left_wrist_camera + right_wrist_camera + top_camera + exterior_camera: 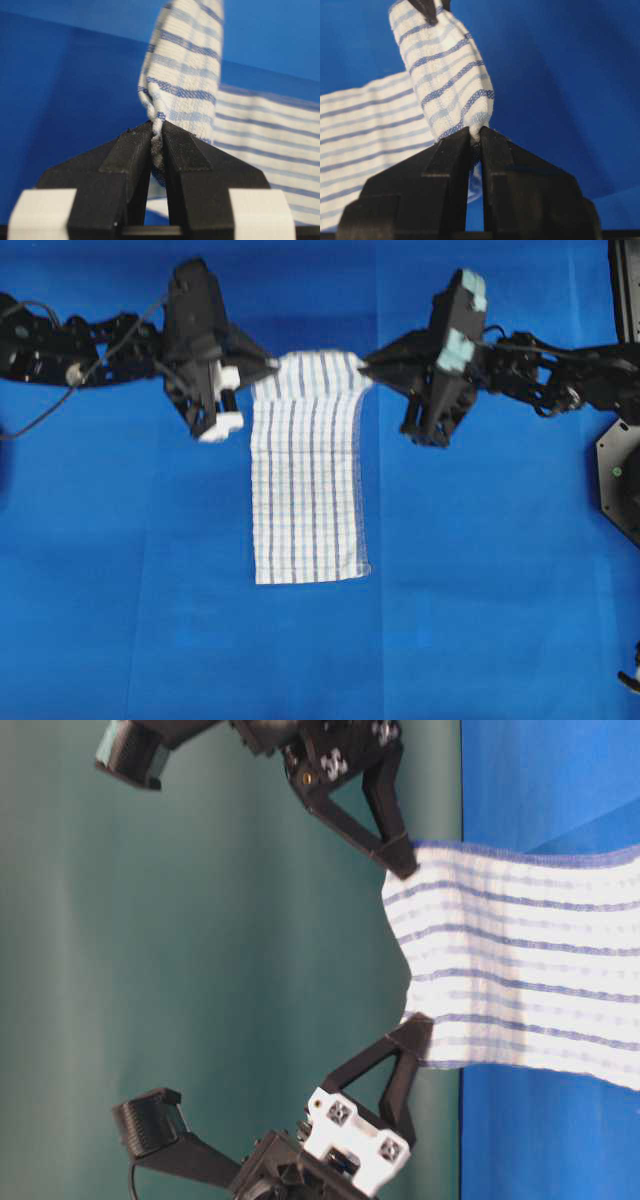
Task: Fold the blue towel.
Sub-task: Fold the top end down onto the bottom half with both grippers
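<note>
1. Over on the left, the left black two-fingered gripper [262, 368] is clenched on the far-left corner of the blue towel [308, 480], a rectangular white woven cloth with thin dark-blue and light-blue stripes. The left wrist view settles it: both ribbed black fingers [131, 159] are pressed together with a bunched pinch of cloth between them.

2. Centre stage, the towel itself. Its far edge is raised off the plain solid-blue sheet [120, 620] and sags slightly between the two grips, while the rest runs toward the near side and lies flat, the near hem resting on the sheet. The long axis runs far to near, straight away from both grippers.

3. The weave looks soft and limp, with a stitched hem showing along the edge; judging by that sag, it will drape rather than hold shape.

4. On the right, the right black two-fingered gripper [368, 370] has the far-right corner nipped tight as well, the cloth rolled into a small ridge above its fingers [451, 160].

5. What matters now: the free near hem lies directly nearward of both arms, about equally far from each, so the fold looks to need both corners carried toward it together, level.
</note>
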{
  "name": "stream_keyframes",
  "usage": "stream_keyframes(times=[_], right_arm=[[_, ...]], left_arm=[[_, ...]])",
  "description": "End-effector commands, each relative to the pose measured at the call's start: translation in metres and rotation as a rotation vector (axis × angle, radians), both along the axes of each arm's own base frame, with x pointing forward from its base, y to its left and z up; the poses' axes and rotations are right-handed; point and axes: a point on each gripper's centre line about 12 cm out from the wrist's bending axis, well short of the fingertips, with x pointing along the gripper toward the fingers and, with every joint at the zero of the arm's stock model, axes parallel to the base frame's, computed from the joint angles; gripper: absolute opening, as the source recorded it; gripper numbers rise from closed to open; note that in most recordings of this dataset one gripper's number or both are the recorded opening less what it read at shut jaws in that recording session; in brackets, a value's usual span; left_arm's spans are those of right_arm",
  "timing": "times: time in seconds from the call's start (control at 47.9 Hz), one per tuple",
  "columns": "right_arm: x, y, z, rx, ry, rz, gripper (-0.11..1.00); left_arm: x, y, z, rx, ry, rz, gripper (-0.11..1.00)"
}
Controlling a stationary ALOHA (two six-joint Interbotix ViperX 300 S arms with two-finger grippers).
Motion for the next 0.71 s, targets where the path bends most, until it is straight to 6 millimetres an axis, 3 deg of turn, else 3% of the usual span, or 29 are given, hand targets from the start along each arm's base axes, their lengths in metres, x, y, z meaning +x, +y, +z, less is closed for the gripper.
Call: stream_keyframes(times=[0.0, 0.396, 0.689], right_arm=[[0.001, 0.015, 0.010, 0.012, -0.036, 0.031, -0.02], [0.001, 0.089, 0.001, 0.094, -0.014, 0.196, -0.02], [0.005, 0.123, -0.022, 0.137, 0.047, 0.242, -0.02]], left_arm=[[0.004, -0.019, 0.013, -0.022, -0.043, -0.034, 0.04], [0.007, -0.097, 0.009, -0.115, -0.057, -0.182, 0.04], [0.011, -0.140, 0.001, -0.126, -0.094, -0.268, 0.04]])
